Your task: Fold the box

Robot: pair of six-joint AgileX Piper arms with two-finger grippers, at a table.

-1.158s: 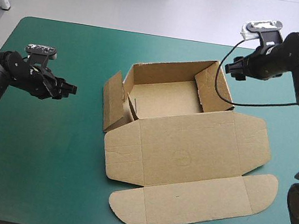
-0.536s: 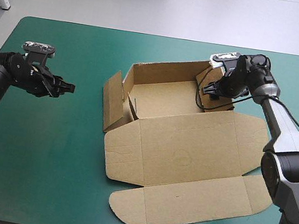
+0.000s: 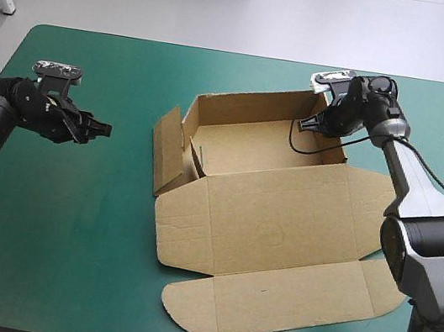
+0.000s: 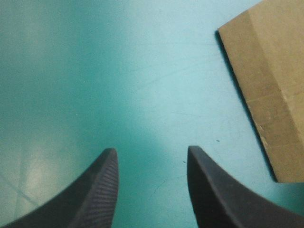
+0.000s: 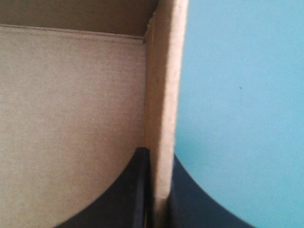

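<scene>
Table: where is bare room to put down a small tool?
Free: the teal-green cover between the table's left edge and the box, near the open left jaws; the far right corner. Crowded: the middle, where the right jaws are shut on the box's wall.

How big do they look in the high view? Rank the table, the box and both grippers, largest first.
1. The table.
2. The box.
3. The left gripper and the right gripper look about alike; I will not rank them.

2 black-and-grey jointed arms point(image 3: 414, 179) carry ribbed black fingers point(image 4: 97, 192).
</scene>
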